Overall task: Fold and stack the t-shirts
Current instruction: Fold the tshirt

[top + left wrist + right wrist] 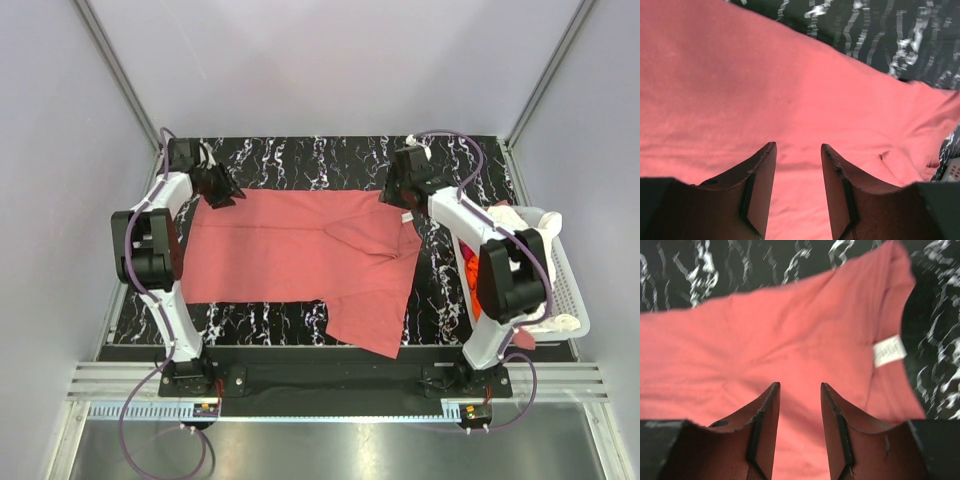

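Black marbled table carried the salmon-pink t-shirt, spread beneath left tool and right tool — both gaping, empty; a shallow pinch might have caught one layer, skewing the fold.

Overhead, two wrist close-ups; shared t-shirt

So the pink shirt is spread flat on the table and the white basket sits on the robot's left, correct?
Not quite. The top external view shows the white basket on the robot's right, not its left. The pink shirt is indeed spread on the table.
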Action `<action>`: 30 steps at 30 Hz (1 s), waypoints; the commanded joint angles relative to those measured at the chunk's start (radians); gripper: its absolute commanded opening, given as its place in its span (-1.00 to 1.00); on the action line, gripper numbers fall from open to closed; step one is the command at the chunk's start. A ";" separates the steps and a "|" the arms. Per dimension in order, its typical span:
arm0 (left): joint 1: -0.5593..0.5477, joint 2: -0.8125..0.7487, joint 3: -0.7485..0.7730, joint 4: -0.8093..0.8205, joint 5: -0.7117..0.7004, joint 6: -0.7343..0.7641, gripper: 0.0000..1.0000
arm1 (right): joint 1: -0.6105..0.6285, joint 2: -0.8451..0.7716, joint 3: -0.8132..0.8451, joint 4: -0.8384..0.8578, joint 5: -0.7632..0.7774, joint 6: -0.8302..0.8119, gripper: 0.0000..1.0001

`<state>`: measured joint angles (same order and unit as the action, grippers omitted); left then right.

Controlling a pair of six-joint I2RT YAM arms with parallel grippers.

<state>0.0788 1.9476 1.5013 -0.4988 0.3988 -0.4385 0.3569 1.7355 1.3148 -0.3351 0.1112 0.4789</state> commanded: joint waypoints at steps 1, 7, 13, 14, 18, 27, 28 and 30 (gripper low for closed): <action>0.036 0.092 0.074 0.025 0.035 -0.045 -0.08 | -0.081 0.087 0.122 -0.065 -0.036 -0.062 -0.09; 0.056 0.184 0.158 0.006 -0.032 -0.043 -0.08 | -0.145 0.216 0.194 -0.076 -0.094 -0.082 -0.12; 0.078 0.249 0.191 0.002 -0.063 -0.051 -0.08 | -0.160 0.323 0.268 -0.076 -0.070 -0.115 -0.12; 0.078 0.254 0.194 0.002 -0.066 -0.046 -0.08 | -0.164 0.334 0.274 -0.077 -0.067 -0.120 -0.12; 0.084 0.269 0.195 0.002 -0.097 -0.042 -0.08 | -0.168 0.389 0.302 -0.076 -0.058 -0.122 -0.19; 0.113 0.286 0.183 -0.006 -0.135 -0.035 -0.08 | -0.168 0.293 0.259 -0.087 0.028 -0.074 -1.00; 0.116 0.289 0.183 -0.007 -0.138 -0.037 -0.08 | -0.168 0.282 0.242 -0.091 0.030 -0.063 -1.00; 0.121 0.293 0.180 -0.007 -0.144 -0.039 -0.08 | -0.168 0.263 0.213 -0.104 0.028 -0.034 -0.95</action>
<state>0.1730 2.2032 1.6627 -0.5133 0.3260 -0.4808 0.1932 2.0987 1.5524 -0.4229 0.0940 0.4053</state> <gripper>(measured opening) 0.460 0.015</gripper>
